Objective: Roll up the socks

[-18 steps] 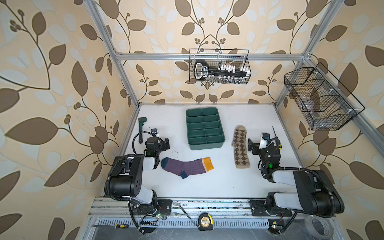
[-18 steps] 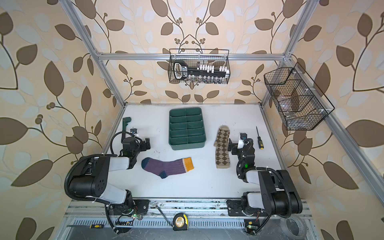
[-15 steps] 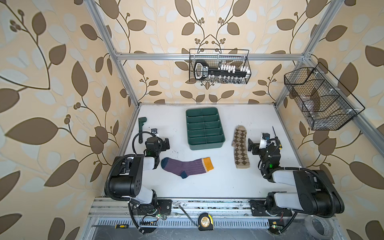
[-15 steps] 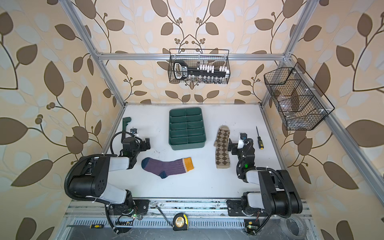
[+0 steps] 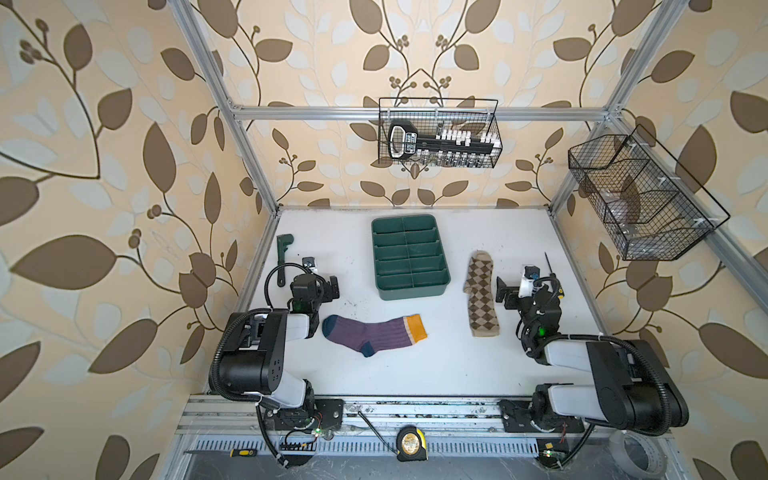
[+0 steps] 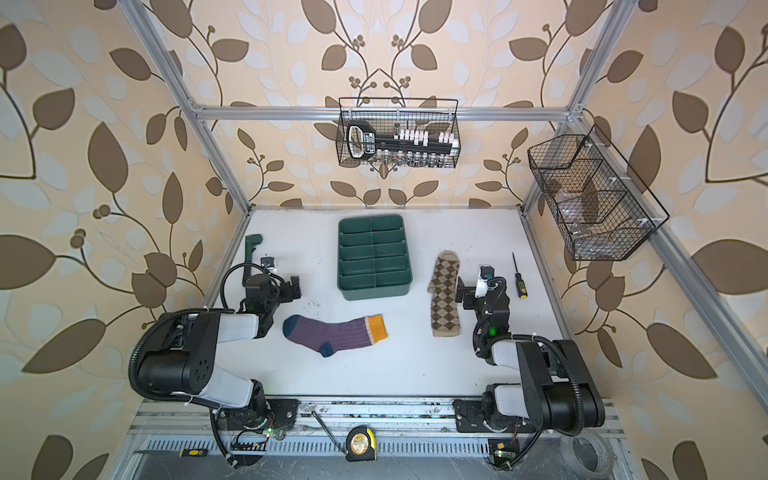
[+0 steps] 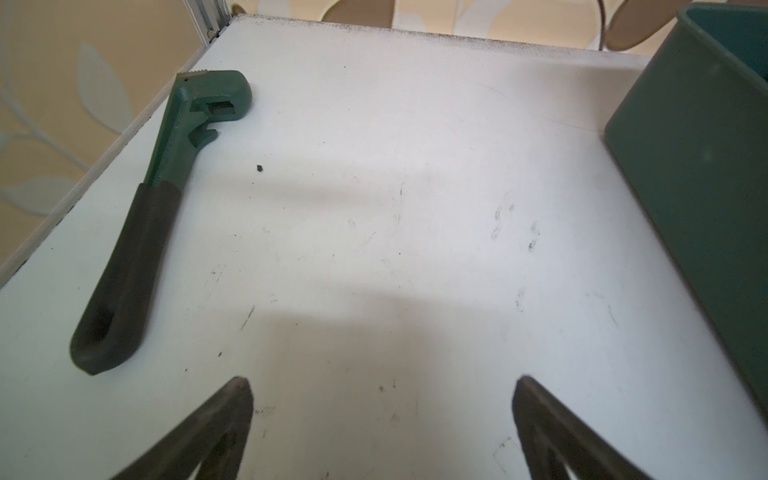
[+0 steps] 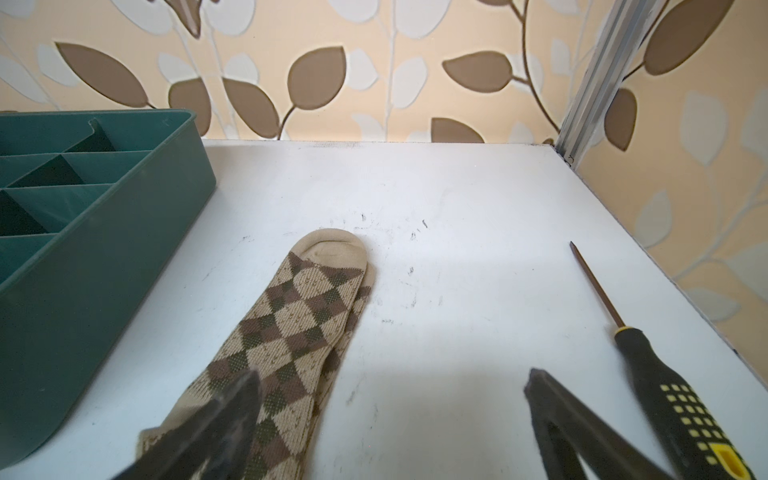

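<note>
Both top views show the socks lying flat and apart on the white table. The purple ribbed sock [image 5: 374, 334] [image 6: 334, 332], with navy toe and mustard cuff, lies crosswise near the front. The tan-and-brown argyle sock [image 5: 481, 299] [image 6: 445, 295] [image 8: 291, 328] lies lengthwise at the right. My left gripper [image 5: 312, 282] [image 7: 382, 382] is open over bare table, behind the purple sock's toe. My right gripper [image 5: 530, 287] [image 8: 390, 382] is open just right of the argyle sock. One of its fingers [image 8: 232, 407] overlaps the sock's edge; whether they touch I cannot tell.
A green divided tray [image 5: 409, 291] [image 8: 104, 232] stands mid-table behind the purple sock. A green wrench [image 5: 284, 249] [image 7: 166, 166] lies by the left edge and a screwdriver [image 6: 518, 282] [image 8: 665, 395] by the right. Wire baskets hang on the back wall [image 5: 438, 133] and right frame [image 5: 640, 199].
</note>
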Controlling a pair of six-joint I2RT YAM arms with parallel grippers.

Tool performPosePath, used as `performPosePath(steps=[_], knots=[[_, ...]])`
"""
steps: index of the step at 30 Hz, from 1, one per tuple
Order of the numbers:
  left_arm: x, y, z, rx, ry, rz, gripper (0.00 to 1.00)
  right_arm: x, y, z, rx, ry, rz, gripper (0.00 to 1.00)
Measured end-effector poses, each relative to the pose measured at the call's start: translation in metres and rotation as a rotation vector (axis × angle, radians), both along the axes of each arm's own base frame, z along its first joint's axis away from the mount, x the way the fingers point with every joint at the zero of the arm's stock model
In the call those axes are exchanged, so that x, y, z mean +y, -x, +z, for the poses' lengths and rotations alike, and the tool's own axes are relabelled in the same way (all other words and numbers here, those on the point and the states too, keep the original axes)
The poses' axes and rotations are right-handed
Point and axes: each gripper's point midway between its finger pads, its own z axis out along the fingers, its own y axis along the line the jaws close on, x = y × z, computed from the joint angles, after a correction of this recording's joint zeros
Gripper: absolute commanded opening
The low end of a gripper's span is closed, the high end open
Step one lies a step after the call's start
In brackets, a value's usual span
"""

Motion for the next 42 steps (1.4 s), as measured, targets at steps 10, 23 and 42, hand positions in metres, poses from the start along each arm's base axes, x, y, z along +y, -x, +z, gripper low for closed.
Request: performPosePath(steps=[10,23,42], knots=[[0.002,0.000,0.000,-0.001,-0.003,0.008,0.99,0.000,0.000,0.000,0.000,0.000,0.000,1.00],[0.018,-0.026,0.190,-0.157,0.177,0.196,0.99,0.017,0.030,0.227,-0.383,-0.137,0.114,1.00],[-0.115,0.074,0.231,0.126,0.660,-0.149,0.99,0.062,0.047,0.195,0.036,-0.576,0.129,1.00]])
